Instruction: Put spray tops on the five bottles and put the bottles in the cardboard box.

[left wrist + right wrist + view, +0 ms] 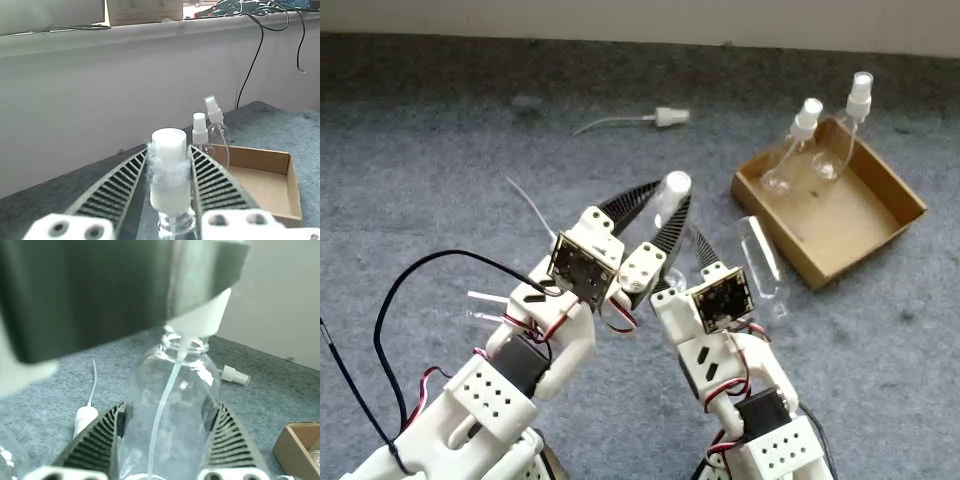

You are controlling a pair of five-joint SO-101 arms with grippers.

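Operator: State of the left gripper [169, 156]?
Technician: Clamped on a spray top [169, 172]. Its fingers press on both sides of the white cap, which is held upright.
Operator: And the right gripper [169, 409]?
Technician: Closed around a clear bottle [172, 385], also upright. The top's dip tube [161, 420] runs down through the neck. The collar appears to sit just above the rim, though contact is unclear.
Operator: Surroundings?
Technician: The cardboard box [880, 185] lies to the right of both arms, with two capped bottles [798, 145] at its far corner. One uncapped bottle [760, 258] lies on the grey mat [440, 150] beside the box. A loose spray top [665, 117] lies farther back.
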